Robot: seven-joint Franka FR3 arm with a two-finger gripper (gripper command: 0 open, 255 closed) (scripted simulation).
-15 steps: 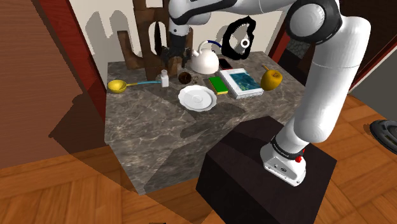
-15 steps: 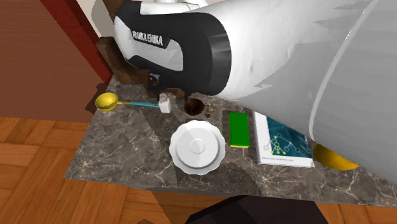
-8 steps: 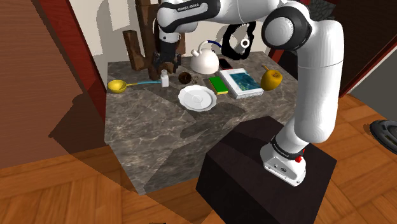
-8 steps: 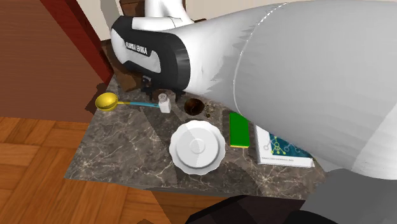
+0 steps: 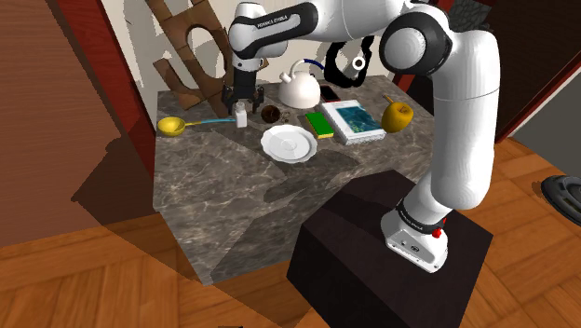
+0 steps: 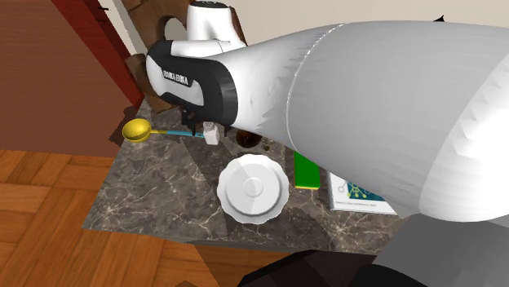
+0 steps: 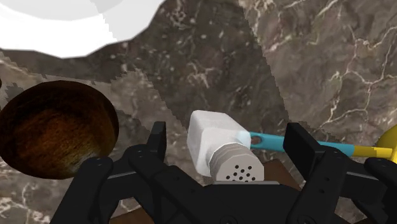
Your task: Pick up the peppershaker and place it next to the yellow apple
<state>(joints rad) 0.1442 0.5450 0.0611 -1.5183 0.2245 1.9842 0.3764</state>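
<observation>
Shaker: stood on bench between the spread fingers of end effector, neither touching it. Not yet grasped; lift, carry and placing were outstanding. Apple: well apart from end effector.

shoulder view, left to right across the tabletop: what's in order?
yellow spoon → white pepper shaker → dark brown bowl → green sponge → book → yellow apple
</observation>
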